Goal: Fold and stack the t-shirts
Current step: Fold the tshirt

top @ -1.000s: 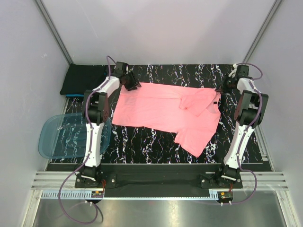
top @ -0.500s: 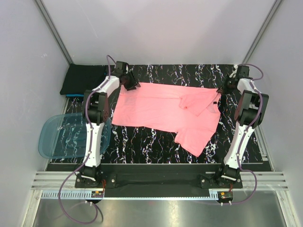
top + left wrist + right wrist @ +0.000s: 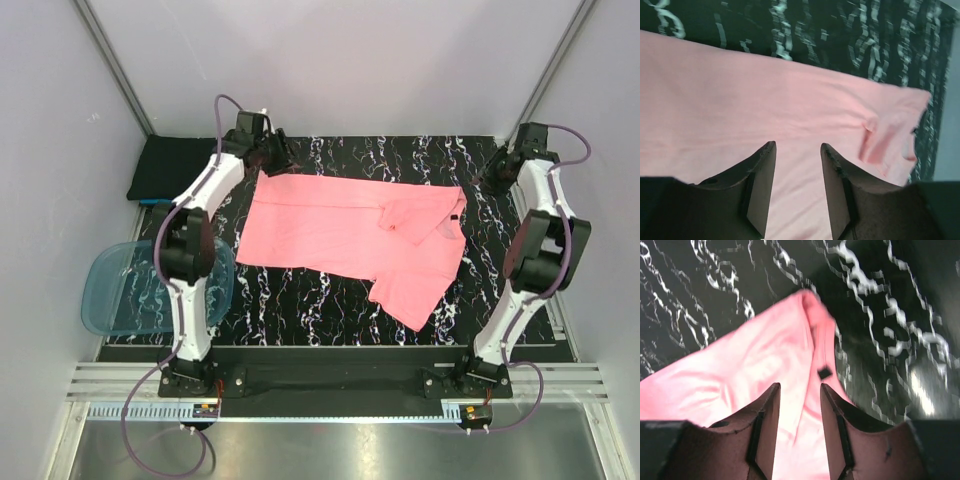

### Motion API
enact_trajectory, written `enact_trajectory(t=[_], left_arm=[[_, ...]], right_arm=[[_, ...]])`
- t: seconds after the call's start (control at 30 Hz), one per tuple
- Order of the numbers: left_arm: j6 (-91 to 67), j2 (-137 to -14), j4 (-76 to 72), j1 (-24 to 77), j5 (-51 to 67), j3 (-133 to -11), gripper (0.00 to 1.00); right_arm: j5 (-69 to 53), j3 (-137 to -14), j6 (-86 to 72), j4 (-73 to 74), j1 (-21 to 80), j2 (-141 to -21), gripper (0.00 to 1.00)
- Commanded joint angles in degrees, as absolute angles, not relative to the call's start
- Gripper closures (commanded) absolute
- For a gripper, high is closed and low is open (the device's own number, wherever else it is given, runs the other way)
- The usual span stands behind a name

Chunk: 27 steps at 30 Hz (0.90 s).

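Note:
A salmon-pink t-shirt (image 3: pixel 340 225) lies spread on the black marbled table (image 3: pixel 300 300), one sleeve folded in over its chest. My left gripper (image 3: pixel 277 157) hovers at the shirt's far left corner. In the left wrist view it (image 3: pixel 797 147) is open above the pink cloth (image 3: pixel 790 95), with nothing between its fingers. My right gripper (image 3: pixel 492 178) hangs beyond the shirt's far right corner. In the right wrist view it (image 3: pixel 800 387) is open over the neck (image 3: pixel 765 365), near the small dark label (image 3: pixel 824 373). A folded black t-shirt (image 3: pixel 175 165) rests at the far left on a teal-blue one (image 3: pixel 150 202).
A translucent blue plastic tub (image 3: pixel 150 290) sits at the table's left edge beside the left arm. Grey walls close in the table at the back and both sides. Bare marbled surface shows in front of the pink shirt.
The right gripper has opened and let go of the shirt's far right corner, then pulled back toward the right wall. The left arm has lifted off the far left corner.

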State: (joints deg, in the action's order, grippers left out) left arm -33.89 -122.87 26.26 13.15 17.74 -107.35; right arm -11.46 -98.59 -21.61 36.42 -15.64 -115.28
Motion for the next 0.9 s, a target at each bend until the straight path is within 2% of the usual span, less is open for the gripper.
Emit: enact_trajectory(t=[0.0,0.3,0.47,0.87], left_arm=[[-31.8,-115.9,23.6,19.8,17.7,-102.3,0.54],[-37.3,-115.9,11.6,33.3,18.7,-93.2,0.54],[-40.2,-120.3,7.3,35.1,18.7,-93.7,0.54],[-43.8,-128.3,0.9,35.9,21.0,-97.1,0.53]], right_arm=[[-6.6,-93.7,-26.4,43.4,-12.8,-107.9,0.56],[-3.3,-79.6,-30.3,45.8,1.4,-100.5,0.63],[-3.2,-74.9,-33.5,41.8,2.8,-101.2,0.65],[-1.1,-76.5,-36.6,39.2,5.2,-108.1,0.64]])
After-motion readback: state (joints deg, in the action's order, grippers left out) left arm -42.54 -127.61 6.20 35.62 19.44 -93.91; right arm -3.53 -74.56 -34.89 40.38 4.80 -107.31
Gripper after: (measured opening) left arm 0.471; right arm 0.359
